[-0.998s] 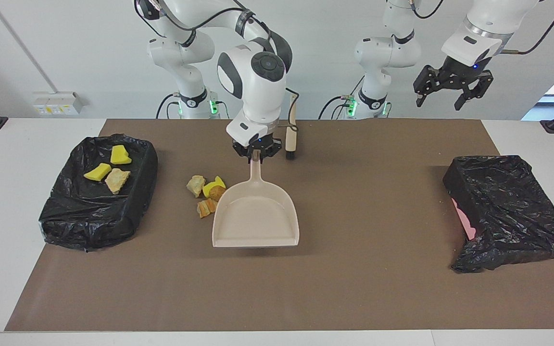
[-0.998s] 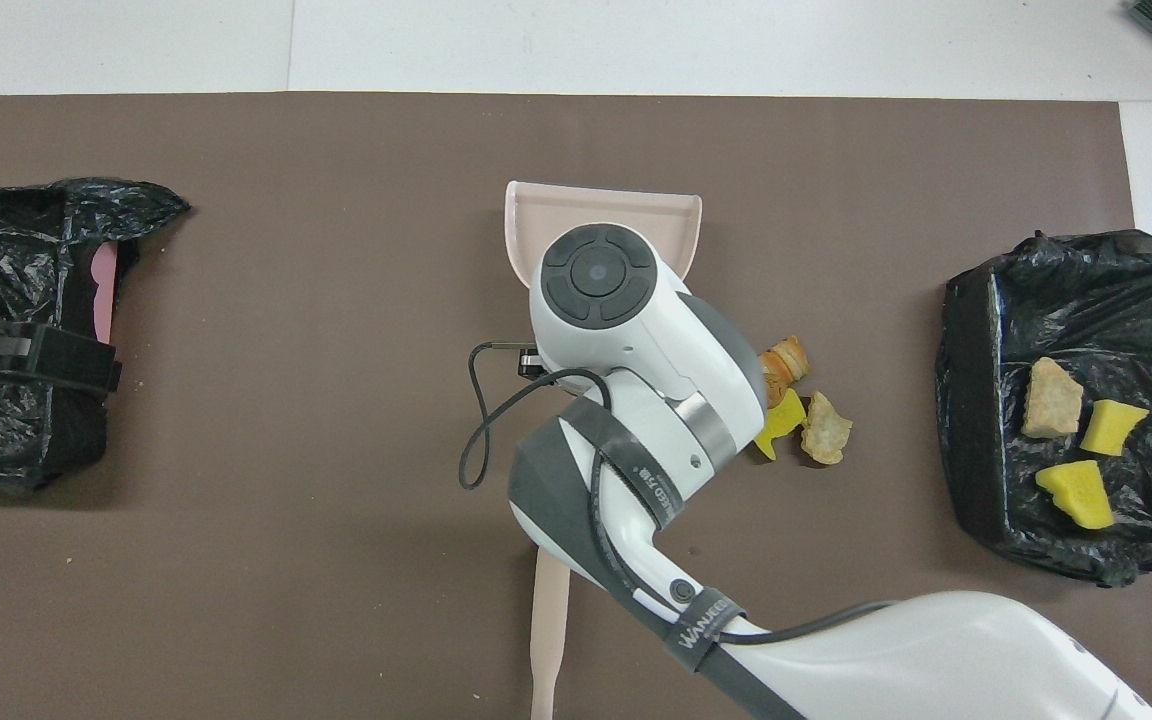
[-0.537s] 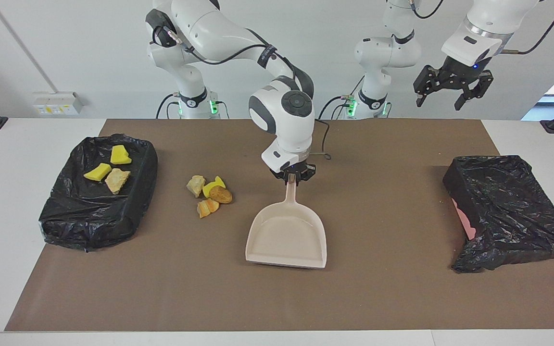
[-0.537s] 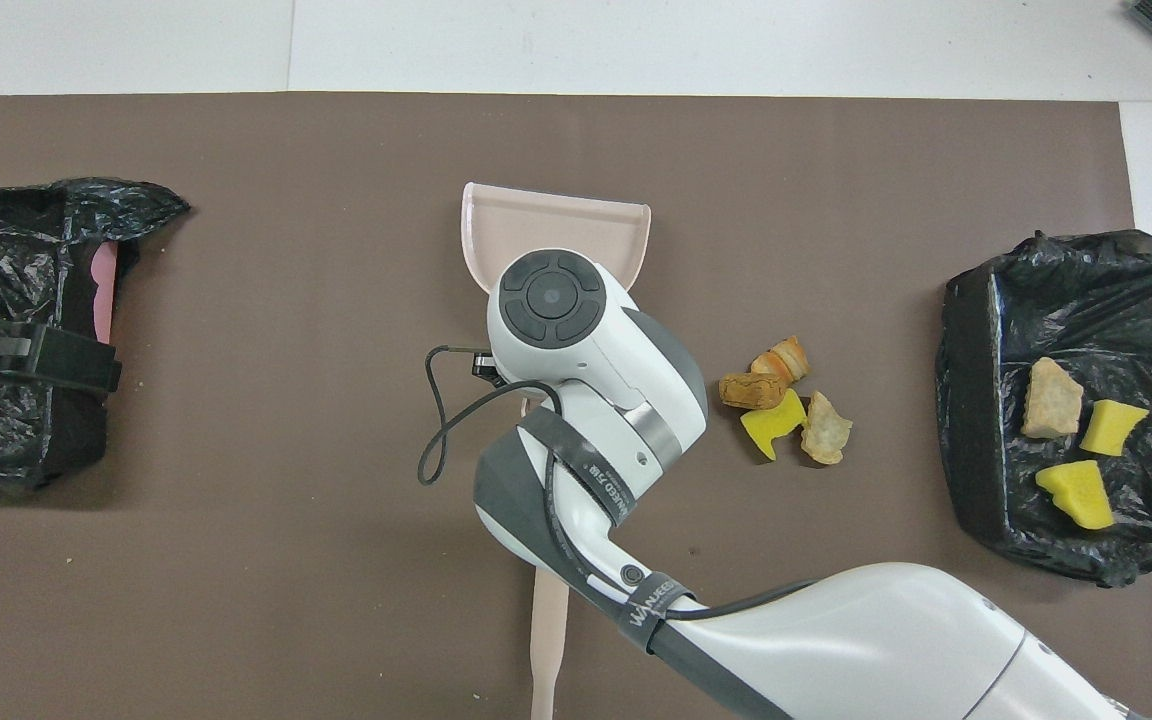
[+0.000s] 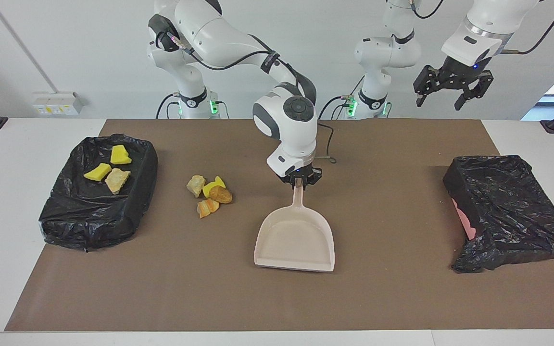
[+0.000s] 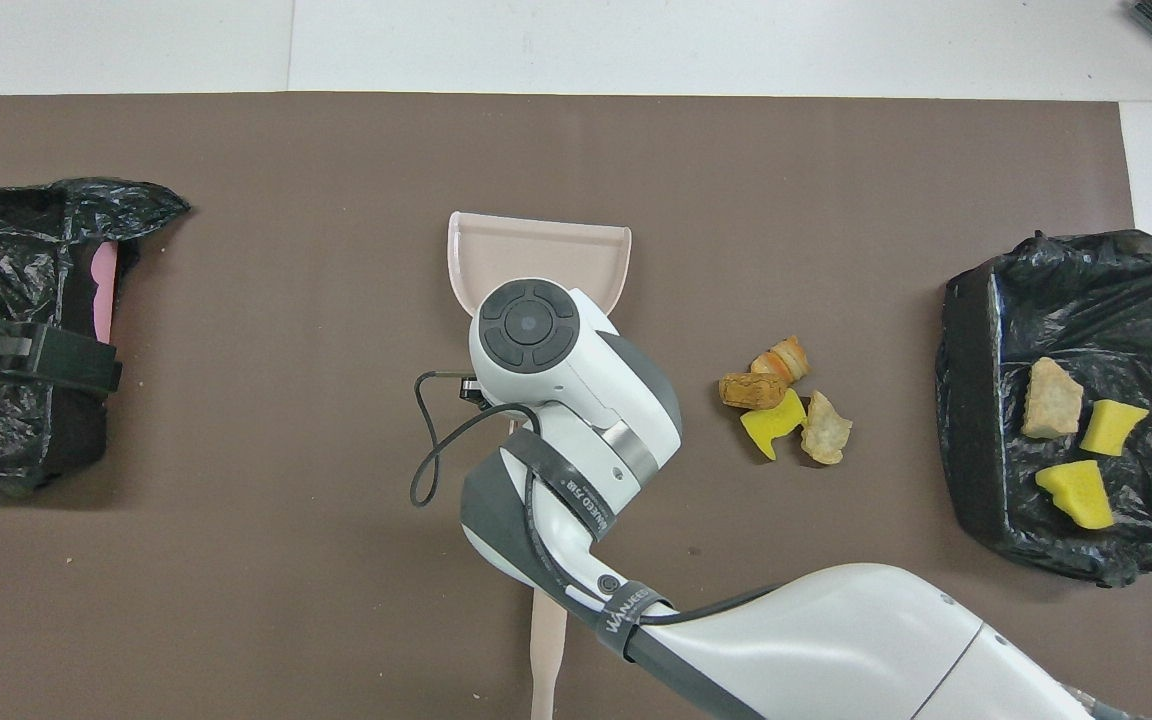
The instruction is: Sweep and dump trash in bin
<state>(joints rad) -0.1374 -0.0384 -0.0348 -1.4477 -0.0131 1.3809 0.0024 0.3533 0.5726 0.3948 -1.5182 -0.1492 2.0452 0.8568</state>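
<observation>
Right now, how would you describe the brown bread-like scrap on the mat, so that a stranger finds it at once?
Start at the black-lined bin at the right arm's end of the table, which holds three scraps. Between it and the beige dustpan four loose scraps lie in a cluster on the brown mat. The brown bread-like scrap is the one on the dustpan's side of the cluster: a dark rounded lump, touching the yellow sponge chunk.
</observation>
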